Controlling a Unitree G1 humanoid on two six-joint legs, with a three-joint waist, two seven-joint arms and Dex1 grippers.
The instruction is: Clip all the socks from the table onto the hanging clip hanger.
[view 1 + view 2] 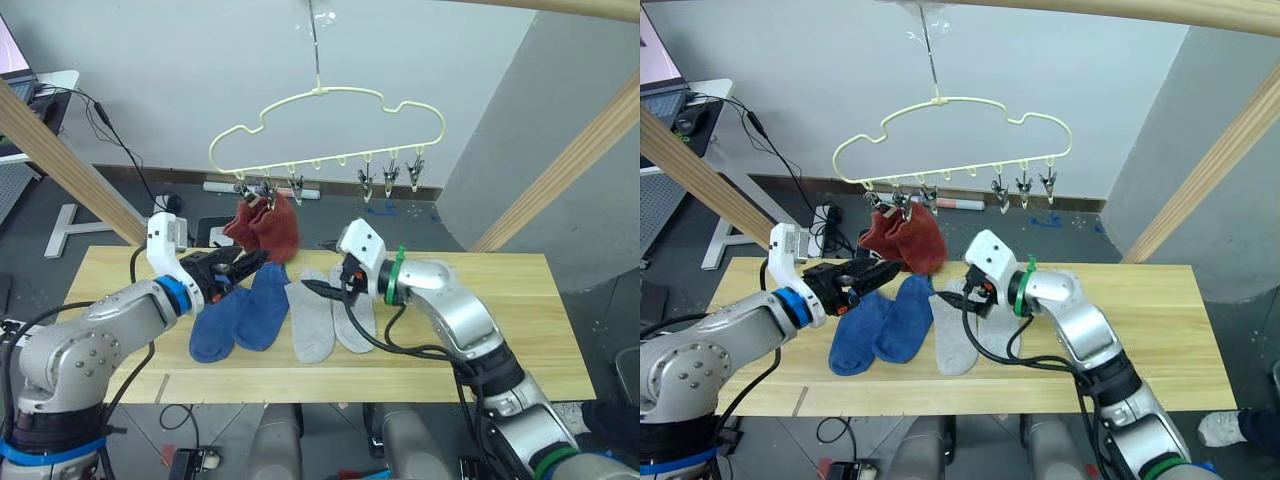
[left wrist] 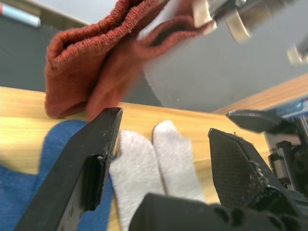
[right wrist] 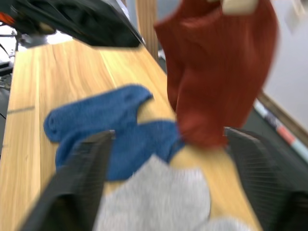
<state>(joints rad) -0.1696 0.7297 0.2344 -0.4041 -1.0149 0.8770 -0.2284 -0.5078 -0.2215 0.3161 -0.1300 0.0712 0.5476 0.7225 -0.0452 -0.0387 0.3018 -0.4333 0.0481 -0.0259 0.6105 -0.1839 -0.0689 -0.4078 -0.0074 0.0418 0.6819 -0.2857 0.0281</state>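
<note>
The pale yellow clip hanger [image 1: 330, 125] hangs over the table's far edge. Two rust red socks [image 1: 266, 224] are clipped to its leftmost clips; the clips on the right [image 1: 390, 176] carry nothing. On the light wood table [image 1: 520, 330] lie two blue socks [image 1: 240, 315] and, beside them, two light grey socks [image 1: 325, 318]. My left gripper [image 1: 250, 264] is open just below and left of the red socks, above the blue ones. My right gripper [image 1: 318, 289] is open well above the grey socks' upper ends. The left wrist view looks past open fingers [image 2: 91, 159] at the red socks [image 2: 96, 72].
Slanted wooden posts stand at the far left [image 1: 60, 160] and far right [image 1: 570, 170] of the table. A thick wooden rail [image 1: 580, 8] runs overhead. The table's right part is bare wood. Cables and a desk leg [image 1: 70, 225] are on the floor behind.
</note>
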